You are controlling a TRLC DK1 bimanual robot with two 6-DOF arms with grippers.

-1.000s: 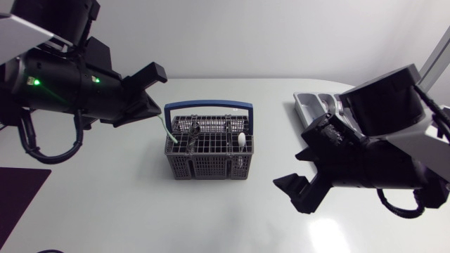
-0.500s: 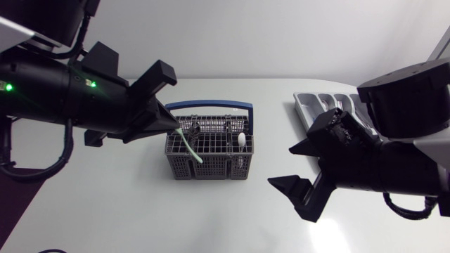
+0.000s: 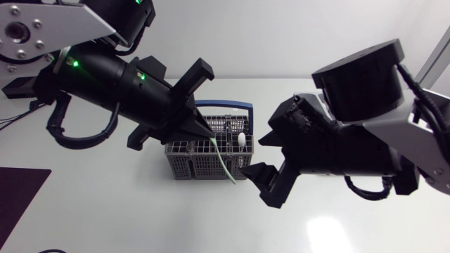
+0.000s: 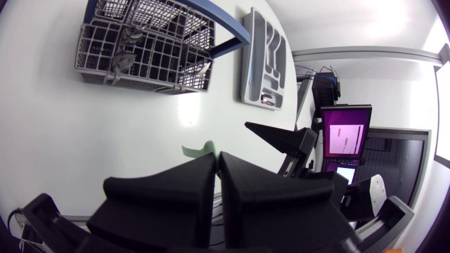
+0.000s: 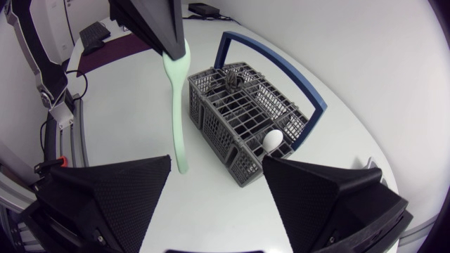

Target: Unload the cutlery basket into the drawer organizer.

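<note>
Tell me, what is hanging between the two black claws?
A pale green utensil, pinched in the left gripper, hangs down ahead of the open right gripper. The right wrist view shows it best.

No lettering, number, label or sign can be read: none on the cutlery basket (image 3: pixel 191 166), the drawer organizer (image 4: pixel 263 62) beside it, or the desk (image 3: pixel 105 204).

utensil (image 3: pixel 225 166) in left hand (image 3: pixel 204 131), over basket's (image 3: pixel 204 167) front edge | right hand (image 3: pixel 262 160) right of basket
</note>
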